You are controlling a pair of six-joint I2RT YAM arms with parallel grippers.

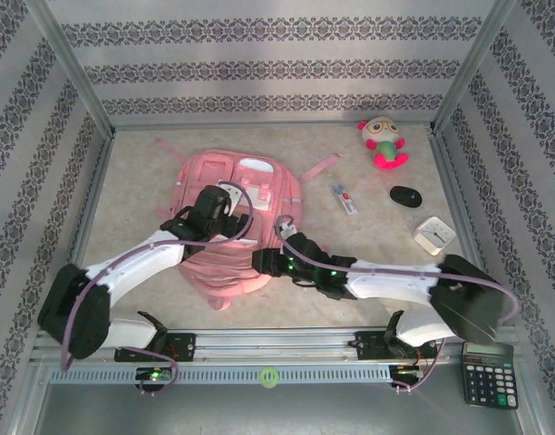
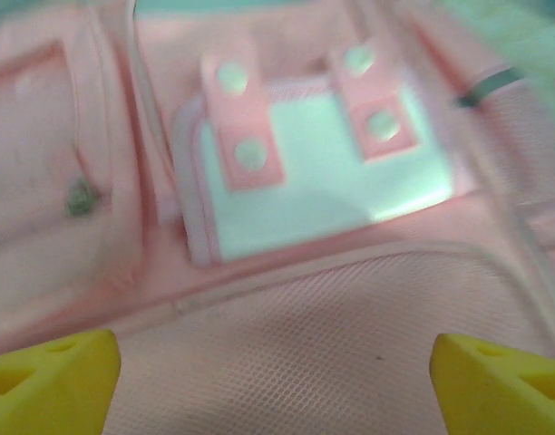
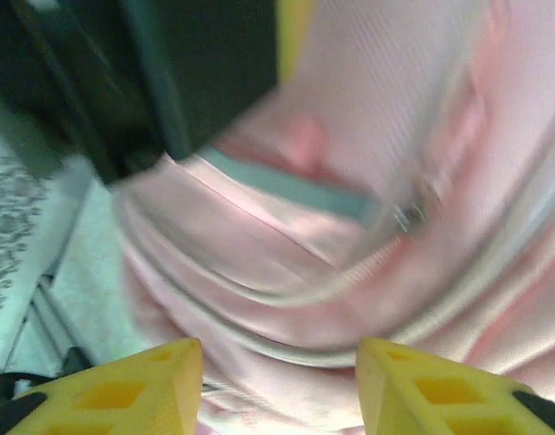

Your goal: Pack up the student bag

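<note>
Top external — left arm (image 1: pixel 132 261) stretched over student bag (image 1: pixel 200 177).

From above and behind I look down on the whole table (image 1: pixel 368 263); both wrist cameras press close on the same pink backpack (image 1: pixel 194 177).

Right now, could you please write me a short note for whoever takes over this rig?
Left gripper: open, empty, hovering over the student bag.
Right gripper: jaws partly apart at the bag's right edge; whether they pinch fabric I cannot tell.
Bag: mid-table. Plush toy, black mouse, small white box and calculator lie outside it.
Done: nothing visibly packed.
Left: pack those items.
</note>
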